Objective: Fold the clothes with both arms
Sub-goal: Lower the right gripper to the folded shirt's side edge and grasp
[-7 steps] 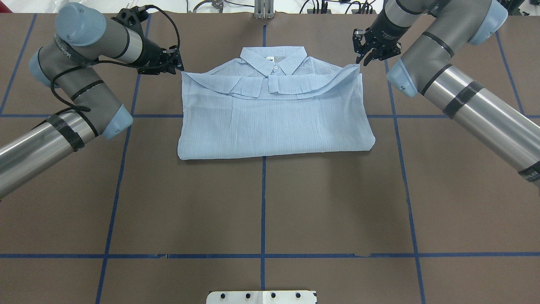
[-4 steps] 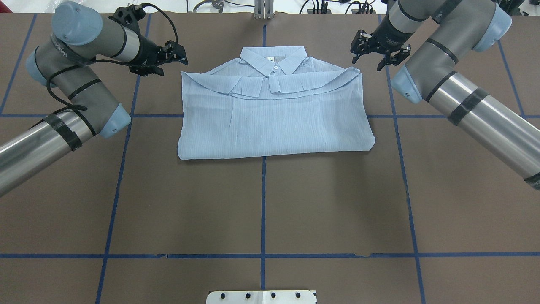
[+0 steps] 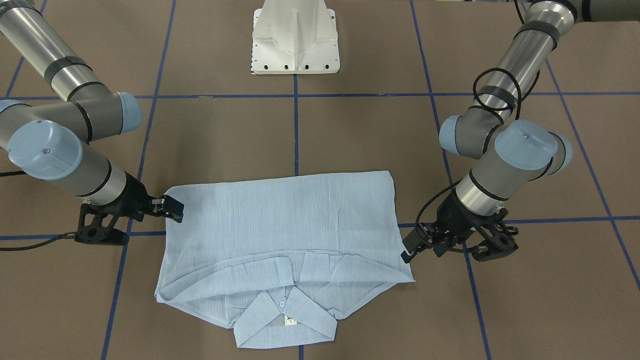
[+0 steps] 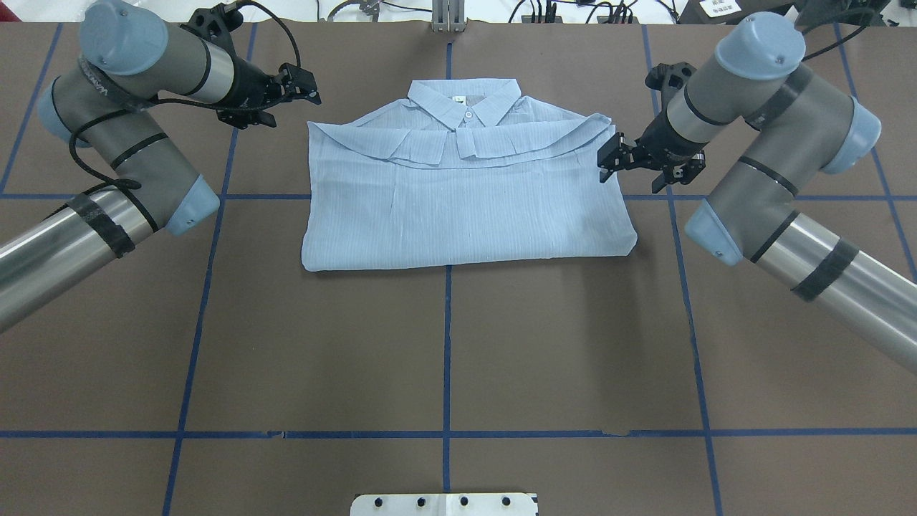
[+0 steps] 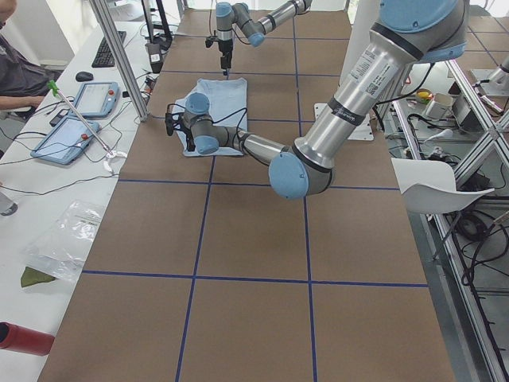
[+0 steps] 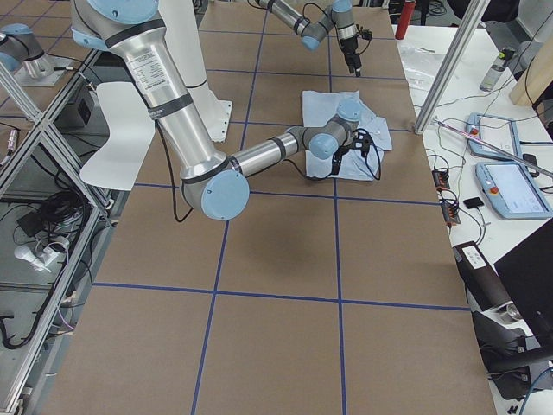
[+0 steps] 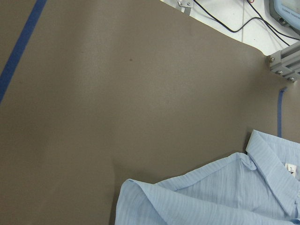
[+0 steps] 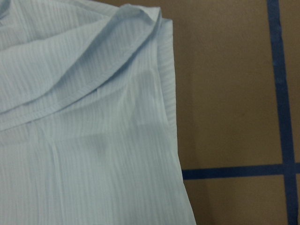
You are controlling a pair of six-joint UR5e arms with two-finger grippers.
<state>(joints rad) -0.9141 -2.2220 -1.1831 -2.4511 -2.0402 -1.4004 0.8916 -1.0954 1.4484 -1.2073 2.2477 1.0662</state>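
Two sets of jaws hang spread and empty: the left gripper near the folded shirt's collar-end corner, the right gripper at its opposite edge; bare tabletop surrounds it.

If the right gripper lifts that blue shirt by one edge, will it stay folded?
Probably not: the shirt looks thin and semi-sheer, so it would likely sag and unfold. Its loose layers suggest pushing would bunch it, not slide it.

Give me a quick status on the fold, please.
Left gripper open, off the shirt. Right gripper open at its edge. Shirt folded flat. Nothing in the way.
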